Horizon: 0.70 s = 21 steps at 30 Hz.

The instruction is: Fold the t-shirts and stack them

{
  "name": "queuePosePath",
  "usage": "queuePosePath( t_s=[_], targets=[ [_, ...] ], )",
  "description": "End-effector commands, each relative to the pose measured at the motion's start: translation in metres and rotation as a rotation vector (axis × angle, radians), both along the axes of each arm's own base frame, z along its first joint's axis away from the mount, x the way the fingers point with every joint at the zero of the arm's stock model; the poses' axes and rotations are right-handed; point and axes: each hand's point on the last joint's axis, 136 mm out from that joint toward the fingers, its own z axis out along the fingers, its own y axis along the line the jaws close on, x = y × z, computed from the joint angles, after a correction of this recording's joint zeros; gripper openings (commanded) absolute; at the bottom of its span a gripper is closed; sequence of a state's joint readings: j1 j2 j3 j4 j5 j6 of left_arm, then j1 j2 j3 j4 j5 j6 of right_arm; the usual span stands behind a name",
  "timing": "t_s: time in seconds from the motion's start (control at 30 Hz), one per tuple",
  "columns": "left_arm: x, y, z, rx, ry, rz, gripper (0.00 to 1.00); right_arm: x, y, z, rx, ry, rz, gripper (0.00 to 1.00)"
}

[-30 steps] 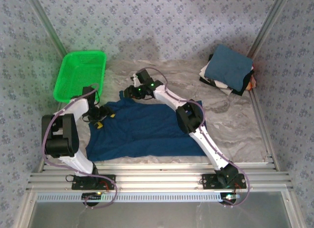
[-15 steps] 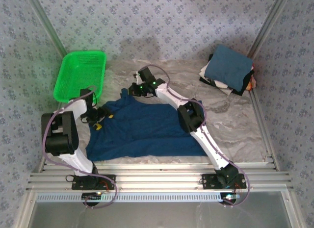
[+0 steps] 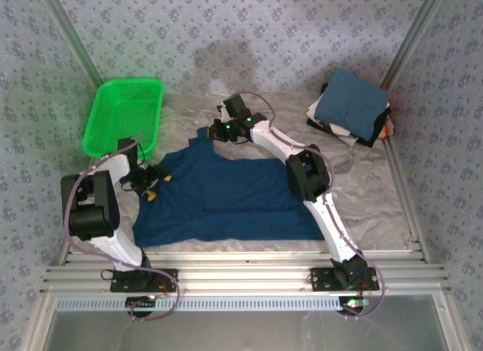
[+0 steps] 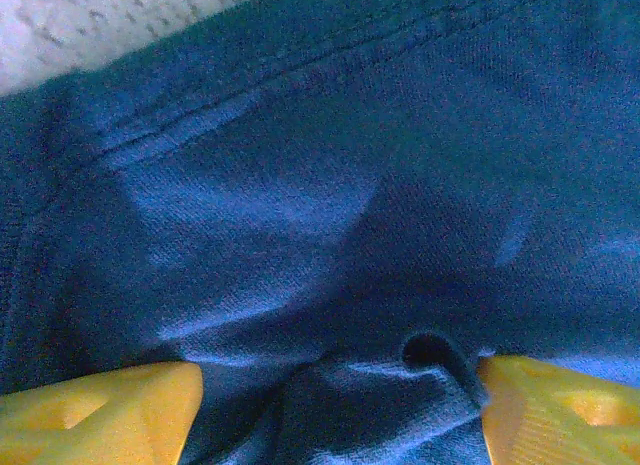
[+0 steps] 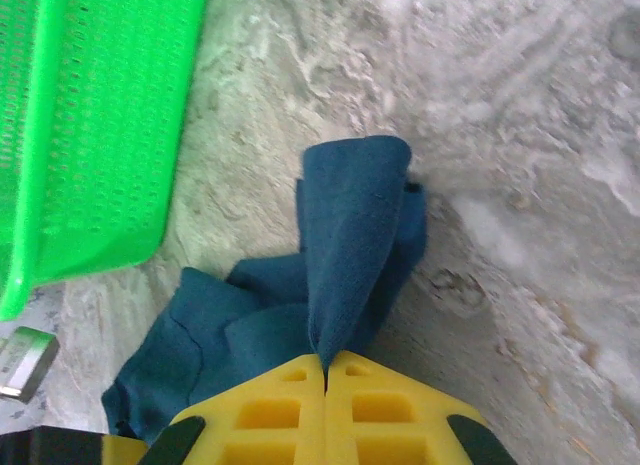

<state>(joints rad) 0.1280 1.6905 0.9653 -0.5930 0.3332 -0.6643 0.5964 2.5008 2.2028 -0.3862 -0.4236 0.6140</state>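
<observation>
- The dark blue shirt (image 3: 226,200) lay spread across the middle of the table (image 3: 362,185). Its near edge was fairly flat and its far left part was rumpled, so to my eye the flattening was not yet finished and no fold had begun.
- At the far left corner of the shirt, the right gripper (image 3: 213,133) had its fingers pressed together on a narrow pinch of cloth. In the right wrist view the yellow pads met at (image 5: 325,363), and a tongue of blue fabric (image 5: 350,215) ran out from between them.
- I could not tell whether that pinch was a sleeve or a shoulder corner, because the cloth was too bunched. Holding it by the edge like that seemed meant for pulling the corner outward.
- The left gripper (image 3: 158,183) sat low on the shirt's left side with its jaws wide apart. Its yellow fingers (image 4: 100,415) stood either side of a small puckered ridge of cloth (image 4: 330,185) without clamping it, probably placed to take the opposite corner.
- The stack of folded shirts (image 3: 351,102) waited well apart at the far right corner with a teal-blue one on top. That is presumably where this shirt belongs once folded.
- The green basket (image 3: 124,113) stood at the far left, just beyond the rumpled corner and clear of the cloth.
</observation>
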Motion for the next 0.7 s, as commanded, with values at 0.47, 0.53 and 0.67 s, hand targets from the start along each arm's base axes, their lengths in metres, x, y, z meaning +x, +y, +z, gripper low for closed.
queuePosePath(
  t_s=[0.47, 0.53, 0.67],
  targets=[
    [0.034, -0.008, 0.107, 0.081, -0.264, -0.055, 0.81, -0.012, -0.053, -0.045, -0.119, 0.165, -0.176, 0.35],
    [0.047, -0.016, 0.133, 0.073, -0.327, -0.089, 0.82, -0.012, -0.054, -0.039, -0.113, 0.161, -0.178, 0.44],
    [0.070, -0.031, 0.168, 0.094, -0.399, -0.173, 0.83, -0.013, -0.055, -0.017, -0.097, 0.132, -0.167, 0.58]
  ],
)
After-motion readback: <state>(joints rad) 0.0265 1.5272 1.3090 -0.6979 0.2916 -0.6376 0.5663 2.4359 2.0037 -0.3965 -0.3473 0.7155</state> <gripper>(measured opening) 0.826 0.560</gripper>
